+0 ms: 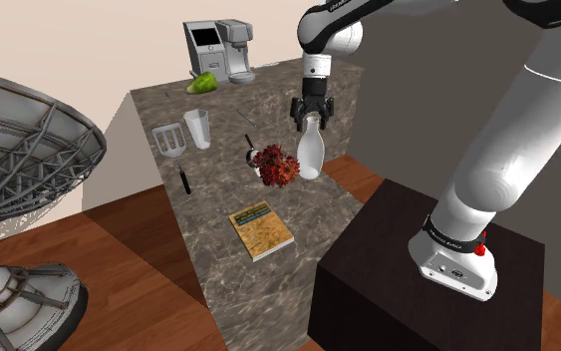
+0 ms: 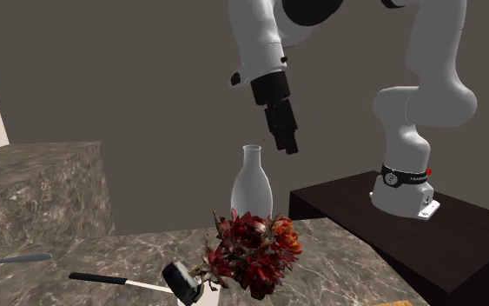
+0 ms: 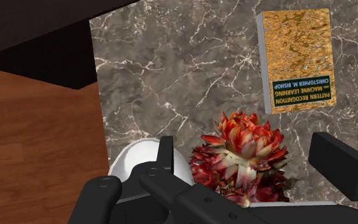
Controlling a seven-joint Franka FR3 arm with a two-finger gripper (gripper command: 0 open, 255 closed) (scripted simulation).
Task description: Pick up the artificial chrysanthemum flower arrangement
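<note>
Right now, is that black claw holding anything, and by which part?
Nothing is held. The gripper hangs in the air, fingers apart, above the red flower arrangement and the white bottle beside it, touching neither.

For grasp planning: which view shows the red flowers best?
The second exterior view: the red flowers appear close, side-on. The wrist view looks down on them, partly behind the fingers; the shoulder view shows them distant.

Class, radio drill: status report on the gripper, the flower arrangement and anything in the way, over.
Gripper open, empty, hovering. Red flower arrangement on marble counter, untouched. White bottle upright close beside it, near the gripper.
</note>
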